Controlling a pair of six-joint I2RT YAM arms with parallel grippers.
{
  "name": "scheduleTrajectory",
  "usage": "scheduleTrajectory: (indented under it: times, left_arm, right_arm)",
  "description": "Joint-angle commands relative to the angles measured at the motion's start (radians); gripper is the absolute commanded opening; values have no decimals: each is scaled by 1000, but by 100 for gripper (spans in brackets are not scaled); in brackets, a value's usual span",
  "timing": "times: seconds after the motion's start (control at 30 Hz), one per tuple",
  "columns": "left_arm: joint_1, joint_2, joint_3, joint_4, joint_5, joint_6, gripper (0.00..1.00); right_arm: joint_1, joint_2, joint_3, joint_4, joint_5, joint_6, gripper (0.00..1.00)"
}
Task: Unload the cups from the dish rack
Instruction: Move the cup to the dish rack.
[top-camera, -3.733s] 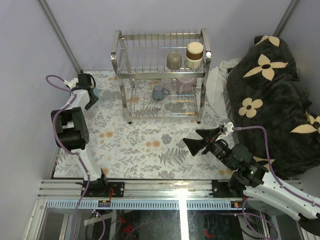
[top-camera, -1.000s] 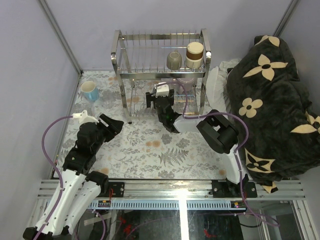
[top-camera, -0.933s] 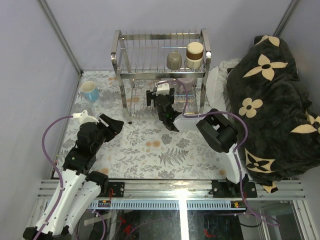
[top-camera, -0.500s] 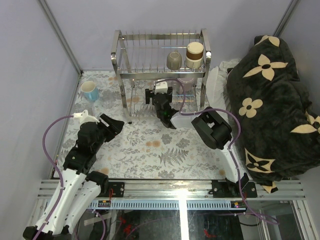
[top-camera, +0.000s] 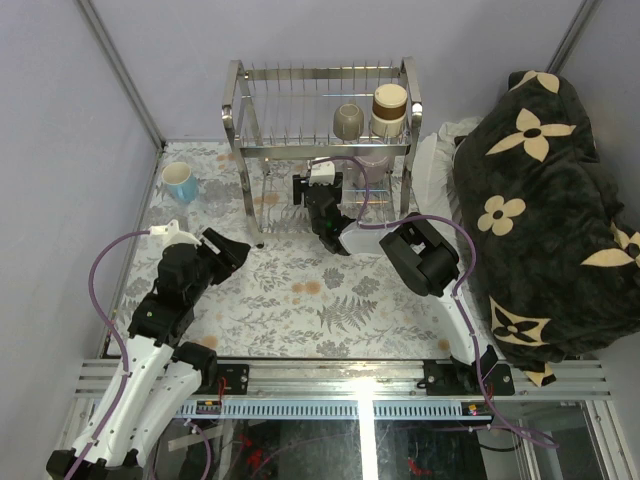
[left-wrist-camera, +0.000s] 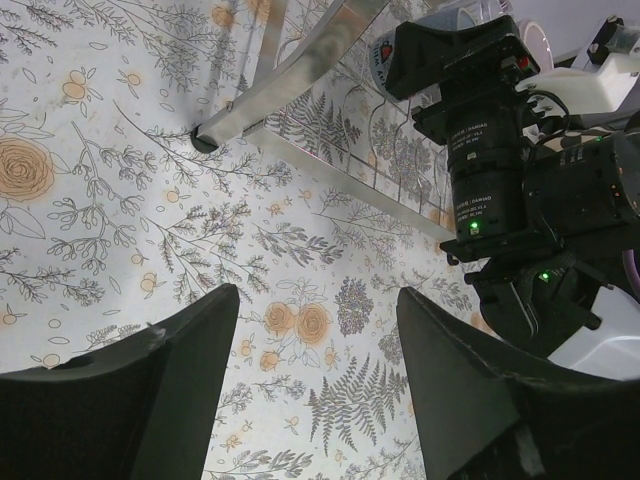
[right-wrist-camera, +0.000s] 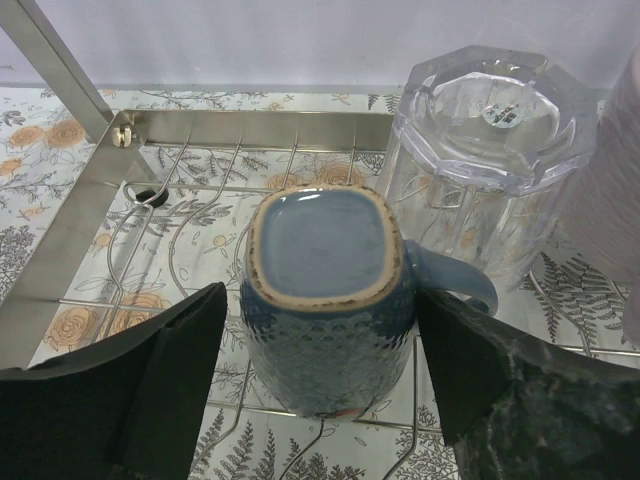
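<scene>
The upturned grey-blue glazed cup (right-wrist-camera: 325, 300) sits on the lower tier of the chrome wire dish rack (right-wrist-camera: 62, 235), its handle just beside a clear faceted glass (right-wrist-camera: 490, 150). The right end effector (right-wrist-camera: 320, 305) straddles it, spread and apparently not gripping. Closing off-centre could catch the handle, knock the glass or snag a wire. The left end effector (left-wrist-camera: 315, 320) hangs released above the floral tabletop (left-wrist-camera: 100, 200).

From overhead, the right arm (top-camera: 330, 215) hides the grey-blue cup (right-wrist-camera: 325, 300); the pale lilac mug (right-wrist-camera: 612, 200) is cropped at the wrist view's right edge.
</scene>
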Motion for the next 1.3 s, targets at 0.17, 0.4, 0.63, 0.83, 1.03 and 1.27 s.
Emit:
scheduleTrajectory:
  times: [0.17,0.4,0.63,0.83,1.03,1.27]
  left_arm:
    - [-6,3,-12,47,25,14,65]
    - [-6,3,-16,51,26,11,65]
    - [-6,2,-14,53,22,11,65]
    - [-6,-2,-13,52,20,12,65]
    - [-6,-17,-15,44,14,13,65]
    - [-6,-20,-11,36,6,14,65]
  right_arm:
    - [-10,8,12,68,41,25,59]
    - [-10,-22,-42,95,29,24,17]
    - [-6,-103,-143,121,-7,36,0]
    - [14,-203,-210,110,-58,18,0]
    - [15,-294,-269,61,-154,68,0]
    - [14,-362,-304,33,-239,150,0]
